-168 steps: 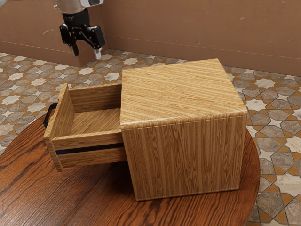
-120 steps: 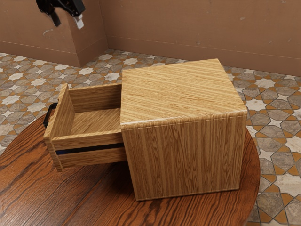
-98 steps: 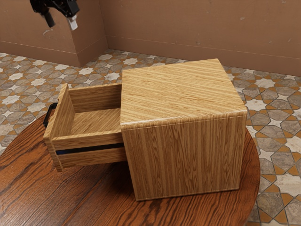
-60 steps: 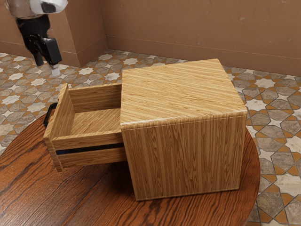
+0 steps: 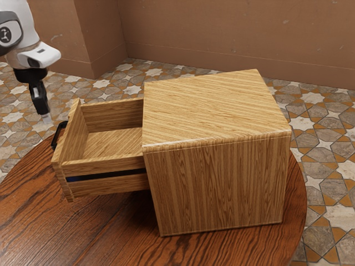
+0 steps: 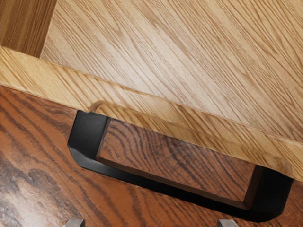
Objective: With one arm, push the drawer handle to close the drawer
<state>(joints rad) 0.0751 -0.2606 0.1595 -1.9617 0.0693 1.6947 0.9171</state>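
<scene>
gripper (image 5: 46, 118) hangs spread near the black handle (image 6: 170, 188) of the open drawer (image 5: 105, 165).

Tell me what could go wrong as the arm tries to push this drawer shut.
The handle slants across the line between the hand's open fingertips, so one may touch first and push unevenly, perhaps making the drawer bind. The hand is above handle height; pushing from there might miss the handle. The cabinet has no visible fastening to the table and might slide.
</scene>
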